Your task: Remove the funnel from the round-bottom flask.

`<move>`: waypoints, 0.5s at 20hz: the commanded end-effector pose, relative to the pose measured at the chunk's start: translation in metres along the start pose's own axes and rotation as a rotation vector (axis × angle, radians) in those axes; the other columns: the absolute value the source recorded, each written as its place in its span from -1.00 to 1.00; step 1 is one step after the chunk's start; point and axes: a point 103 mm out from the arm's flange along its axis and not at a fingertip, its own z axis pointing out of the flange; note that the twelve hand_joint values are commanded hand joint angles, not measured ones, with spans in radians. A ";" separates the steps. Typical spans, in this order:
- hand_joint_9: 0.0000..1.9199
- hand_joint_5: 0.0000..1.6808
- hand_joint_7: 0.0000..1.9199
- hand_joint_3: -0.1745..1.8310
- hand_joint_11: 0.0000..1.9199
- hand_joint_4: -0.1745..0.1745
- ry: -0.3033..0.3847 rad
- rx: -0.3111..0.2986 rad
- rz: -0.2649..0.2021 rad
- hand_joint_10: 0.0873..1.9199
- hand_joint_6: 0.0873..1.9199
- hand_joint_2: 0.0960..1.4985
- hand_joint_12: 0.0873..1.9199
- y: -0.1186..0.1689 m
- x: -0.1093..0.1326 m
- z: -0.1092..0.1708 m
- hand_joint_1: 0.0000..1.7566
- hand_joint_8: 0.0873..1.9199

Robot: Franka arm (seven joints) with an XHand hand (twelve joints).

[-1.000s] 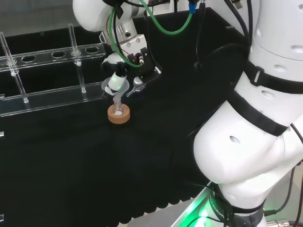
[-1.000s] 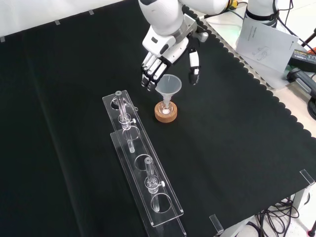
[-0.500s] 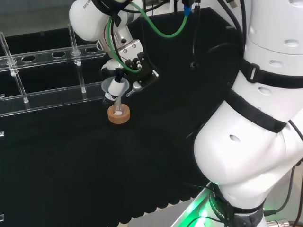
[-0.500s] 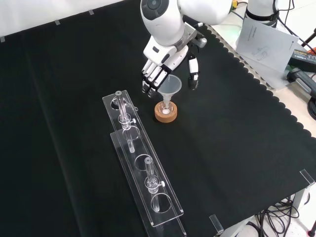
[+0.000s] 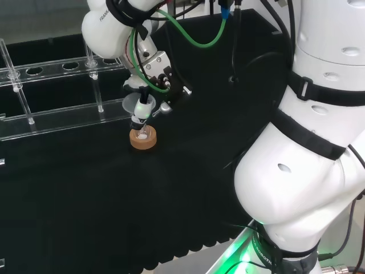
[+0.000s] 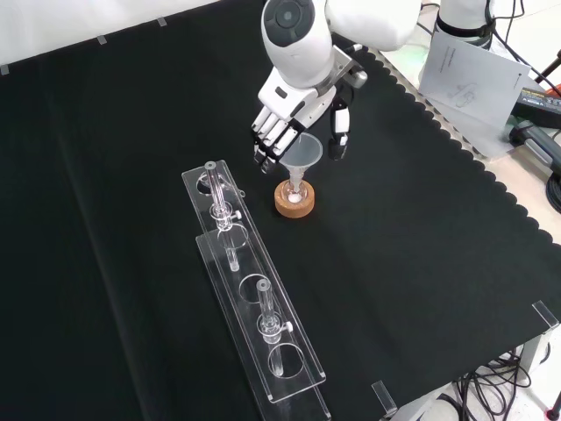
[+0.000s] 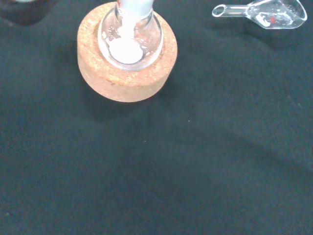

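Note:
A clear funnel [image 6: 300, 153] stands with its stem in a small round-bottom flask [image 6: 295, 195] that rests on a cork ring [image 6: 295, 204]. In the wrist view the flask [image 7: 130, 38] holds some white powder and sits in the cork ring [image 7: 122, 81]. The hand [image 6: 291, 98] hangs just above and behind the funnel. It is open, its fingers [image 6: 266, 145] down at the left of the funnel's rim and its thumb [image 6: 337, 133] at the right, apart from the rim. In the head view the hand [image 5: 155, 67] stands over the funnel [image 5: 137, 106] and the cork ring [image 5: 142, 140].
One long clear rack [image 6: 250, 303] with glass tubes lies in front of the flask in the front view; the rack stands at the left in the head view. A small clear glass piece [image 7: 264, 11] lies on the cloth near the cork ring. Papers [image 6: 469, 70] lie beyond the cloth's scalloped edge.
The hand has come a little lower and closer round the funnel, the thumb drawing in towards the rim. Funnel, flask and cork ring have not moved.

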 end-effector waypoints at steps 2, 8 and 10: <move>-0.72 -0.81 -0.96 -0.61 -0.70 -0.21 -0.034 -0.012 -0.001 -0.28 -1.00 -0.11 0.50 -0.001 0.002 0.001 -0.22 -0.37; -0.39 -0.62 -0.72 -0.53 -0.61 -0.21 -0.071 -0.037 -0.009 -0.41 -1.00 -0.10 0.42 -0.001 0.003 0.000 -0.22 -0.34; -0.26 -0.54 -0.63 -0.50 -0.56 -0.22 -0.085 -0.051 -0.004 -0.45 -1.00 -0.11 0.38 -0.002 0.003 0.000 -0.22 -0.35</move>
